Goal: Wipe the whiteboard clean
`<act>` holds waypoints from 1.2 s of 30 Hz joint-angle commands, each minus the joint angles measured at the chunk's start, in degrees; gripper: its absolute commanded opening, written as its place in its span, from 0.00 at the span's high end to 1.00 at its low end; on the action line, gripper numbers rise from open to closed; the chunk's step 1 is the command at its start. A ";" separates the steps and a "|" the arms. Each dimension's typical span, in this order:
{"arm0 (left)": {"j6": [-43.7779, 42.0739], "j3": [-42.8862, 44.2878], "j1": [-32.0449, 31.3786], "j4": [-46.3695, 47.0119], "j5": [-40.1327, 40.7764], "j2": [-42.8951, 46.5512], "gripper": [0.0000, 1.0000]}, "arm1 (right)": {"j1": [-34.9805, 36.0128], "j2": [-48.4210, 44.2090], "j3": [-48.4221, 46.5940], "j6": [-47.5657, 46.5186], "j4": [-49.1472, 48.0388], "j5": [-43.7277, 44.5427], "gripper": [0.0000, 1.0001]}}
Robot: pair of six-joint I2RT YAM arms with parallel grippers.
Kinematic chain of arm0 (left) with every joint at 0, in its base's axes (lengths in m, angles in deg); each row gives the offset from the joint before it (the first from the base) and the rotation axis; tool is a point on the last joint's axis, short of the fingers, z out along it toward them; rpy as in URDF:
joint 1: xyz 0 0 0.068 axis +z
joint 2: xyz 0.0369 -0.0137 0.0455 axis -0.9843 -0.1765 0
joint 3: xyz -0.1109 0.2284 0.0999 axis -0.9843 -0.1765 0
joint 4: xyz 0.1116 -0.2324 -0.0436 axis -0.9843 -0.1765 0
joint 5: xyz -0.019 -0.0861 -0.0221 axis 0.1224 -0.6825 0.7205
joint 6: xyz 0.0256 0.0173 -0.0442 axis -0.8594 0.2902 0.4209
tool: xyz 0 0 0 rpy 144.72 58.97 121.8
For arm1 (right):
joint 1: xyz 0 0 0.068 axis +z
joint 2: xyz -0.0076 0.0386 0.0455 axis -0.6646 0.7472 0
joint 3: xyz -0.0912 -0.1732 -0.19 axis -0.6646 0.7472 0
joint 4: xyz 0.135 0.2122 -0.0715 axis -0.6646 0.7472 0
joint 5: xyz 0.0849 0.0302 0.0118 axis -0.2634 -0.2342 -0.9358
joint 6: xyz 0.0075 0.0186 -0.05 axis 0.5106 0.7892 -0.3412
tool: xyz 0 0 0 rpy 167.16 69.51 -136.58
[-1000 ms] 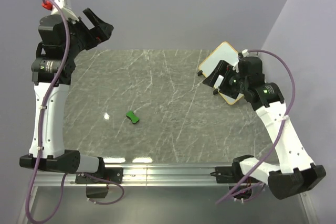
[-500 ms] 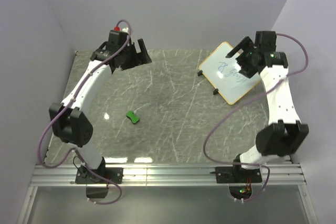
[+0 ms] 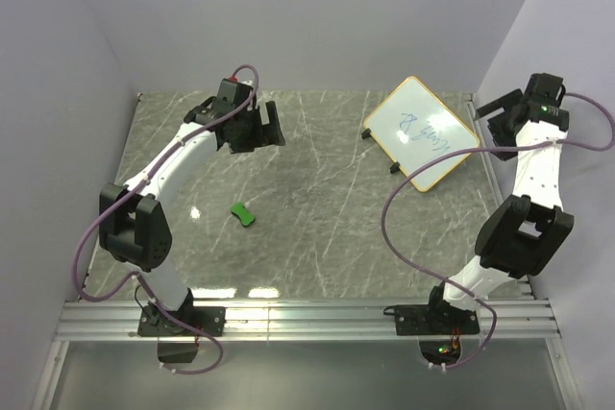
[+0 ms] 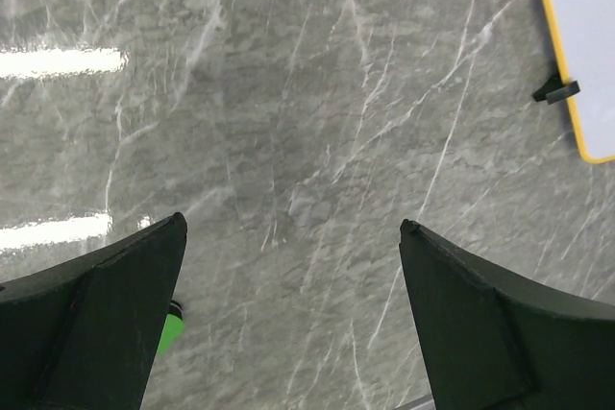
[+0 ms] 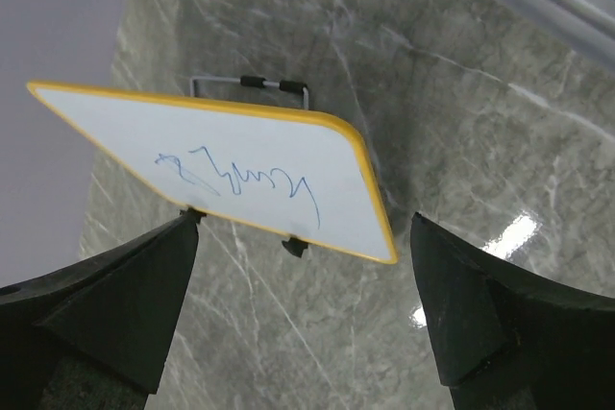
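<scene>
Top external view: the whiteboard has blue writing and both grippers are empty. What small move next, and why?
Probably move the open right gripper in to the whiteboard's right edge to grip it: the board is on that arm's side, far from the left gripper, and needs to be held steady while the scribbles on it are wiped.

A grey, marble-patterned desk [image 3: 317,237] with pale veins is boxed in by plain lavender walls [image 3: 317,16] at the back and on both sides. A ribbed metal rail [image 3: 307,319] runs along its near edge. Bright glare patches [image 3: 252,292] shine on the polished top.
</scene>
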 commanded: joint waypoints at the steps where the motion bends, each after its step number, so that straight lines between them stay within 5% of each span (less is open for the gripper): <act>1: -0.86 0.28 -0.69 1.37 1.34 1.87 0.01 | -0.77 -0.44 3.41 -2.62 -6.66 -8.02 0.02; 12: -1.74 -1.21 -1.05 3.22 2.66 0.38 0.01 | -3.32 2.55 10.63 -2.36 -21.00 -19.39 0.05; 22: -2.00 -0.17 -1.05 3.48 2.31 -0.76 0.01 | -4.37 0.62 15.03 -4.64 -23.11 -17.80 0.07; 31: -2.35 2.20 -1.05 2.78 1.51 -3.23 0.01 | -4.90 -1.67 8.00 -5.17 -13.36 -10.35 0.07; 36: -2.79 3.53 -1.05 2.43 1.42 -4.63 0.01 | -5.08 0.52 9.57 -6.49 -16.16 -9.80 0.07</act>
